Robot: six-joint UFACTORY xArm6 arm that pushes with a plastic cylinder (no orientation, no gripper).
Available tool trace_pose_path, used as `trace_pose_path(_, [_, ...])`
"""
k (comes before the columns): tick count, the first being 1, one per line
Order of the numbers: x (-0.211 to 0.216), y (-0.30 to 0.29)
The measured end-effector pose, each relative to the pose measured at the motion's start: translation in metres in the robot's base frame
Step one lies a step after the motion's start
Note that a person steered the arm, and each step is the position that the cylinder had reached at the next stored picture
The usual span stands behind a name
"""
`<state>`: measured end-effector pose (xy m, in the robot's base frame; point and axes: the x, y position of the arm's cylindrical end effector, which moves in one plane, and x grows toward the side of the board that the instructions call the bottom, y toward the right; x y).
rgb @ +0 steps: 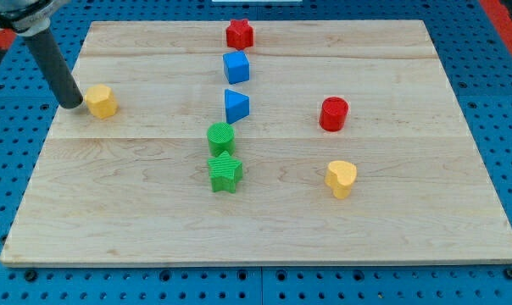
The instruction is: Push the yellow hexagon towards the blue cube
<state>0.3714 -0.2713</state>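
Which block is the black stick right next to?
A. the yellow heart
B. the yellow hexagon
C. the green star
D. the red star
B: my tip sits just at the view's left of the yellow hexagon, far from all the other blocks.

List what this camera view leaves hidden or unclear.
- Arm above the rod: cut off by the view's top-left edge.
- My tip and yellow hexagon: touching or a hair apart, too close to tell.
- Green cylinder: its base is hidden behind the green star.
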Motion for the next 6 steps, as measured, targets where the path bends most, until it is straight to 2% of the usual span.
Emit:
trace_pose_path(1, [-0.001,0.038])
trace_pose_path(2, [0.012,0.003])
trace_pose_path(3, [0.024,0.033])
trace_pose_path(5, [0.004,0.135])
trace_pose_path(6, [-0.015,0.156])
